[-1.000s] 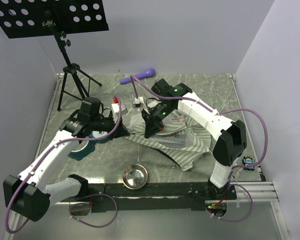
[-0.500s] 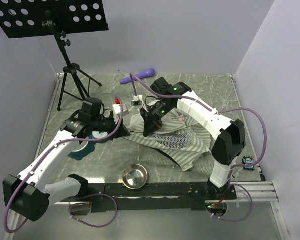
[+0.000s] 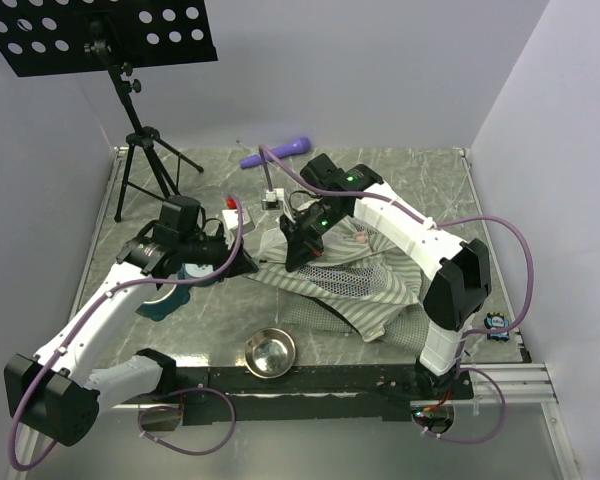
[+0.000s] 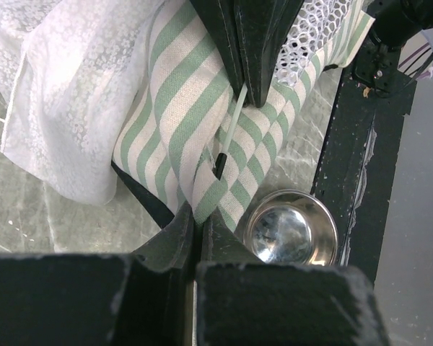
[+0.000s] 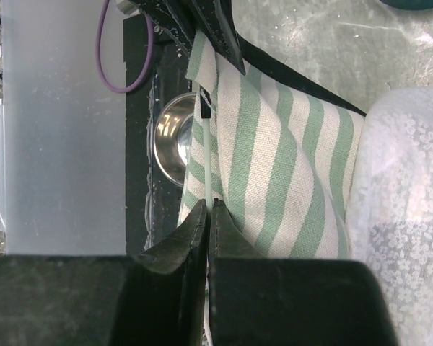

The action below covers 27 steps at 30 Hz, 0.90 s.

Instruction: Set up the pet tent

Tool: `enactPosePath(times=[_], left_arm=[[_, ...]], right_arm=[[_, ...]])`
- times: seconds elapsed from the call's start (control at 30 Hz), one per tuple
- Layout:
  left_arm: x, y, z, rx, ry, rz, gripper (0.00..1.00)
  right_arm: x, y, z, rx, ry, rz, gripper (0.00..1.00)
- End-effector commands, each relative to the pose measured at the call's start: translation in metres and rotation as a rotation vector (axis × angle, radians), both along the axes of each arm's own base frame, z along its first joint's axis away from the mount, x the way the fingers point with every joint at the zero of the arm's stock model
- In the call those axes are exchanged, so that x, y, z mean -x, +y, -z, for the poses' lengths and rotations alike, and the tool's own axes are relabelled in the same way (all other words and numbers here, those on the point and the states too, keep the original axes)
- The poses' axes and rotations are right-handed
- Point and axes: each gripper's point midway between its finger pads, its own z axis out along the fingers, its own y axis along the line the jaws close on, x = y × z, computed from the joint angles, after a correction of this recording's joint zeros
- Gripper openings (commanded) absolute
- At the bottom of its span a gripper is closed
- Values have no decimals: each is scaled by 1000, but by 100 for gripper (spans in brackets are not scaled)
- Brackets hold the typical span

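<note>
1. One pet tent (image 3: pixel 365 290) lies crumpled on the counter (image 3: pixel 420 180), from the middle toward the near right corner. Its green-and-white striped cloth is raised between the two arms.
2. There are two arms. The left fingers (image 4: pixel 186 232) are clenched on a fold of the striped cloth. The right fingers (image 5: pixel 197 225) are clenched on one thin white pole (image 4: pixel 233 128).
3. The pole's dark tip sits at a slit in the striped cloth, just ahead of the left fingers.
4. One steel bowl (image 3: pixel 269 352) stands at the near edge, just left of the tent.
5. One teal bowl holder (image 3: pixel 166 303) lies under the left arm, toward the left edge.
6. One purple stick (image 3: pixel 276 152) lies near the far edge, and one black stand (image 3: pixel 132 120) rises at the far left corner.
7. Since a second ago, the right fingers have shifted slightly toward the far edge, and more white mesh (image 3: pixel 352 272) shows beneath that arm. Both grips are unchanged, and the bowl, holder and stick have not moved.
</note>
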Motion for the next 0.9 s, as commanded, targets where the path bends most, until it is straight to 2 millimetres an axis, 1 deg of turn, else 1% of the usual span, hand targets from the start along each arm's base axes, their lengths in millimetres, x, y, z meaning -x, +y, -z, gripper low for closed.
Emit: enactPosePath(times=[0.0,0.1,0.37,0.5,0.67,0.8,0.87], left_arm=[[5,-2,-15,38,-38,36,1],[5,-1,-14,37,-39,38,1],[2,-4,-9,21,-25,25,1],[0,-6,-7,-9,-48,30,1],[-5,-7,-6,-47,-83,22,1],[-10,-3,-3,-77,-99,-4,1],[-10,-1,-3,-85,-110,-10,4]], right_arm=[[-5,-5,-9,38,-23,55,0],[-6,-5,-8,41,-20,62,0],[-10,4,-17,18,-28,61,0],[-7,9,-17,23,-39,46,0],[0,14,-11,48,-46,25,0],[0,11,-4,77,-52,29,0],[1,8,1,96,-48,30,0]])
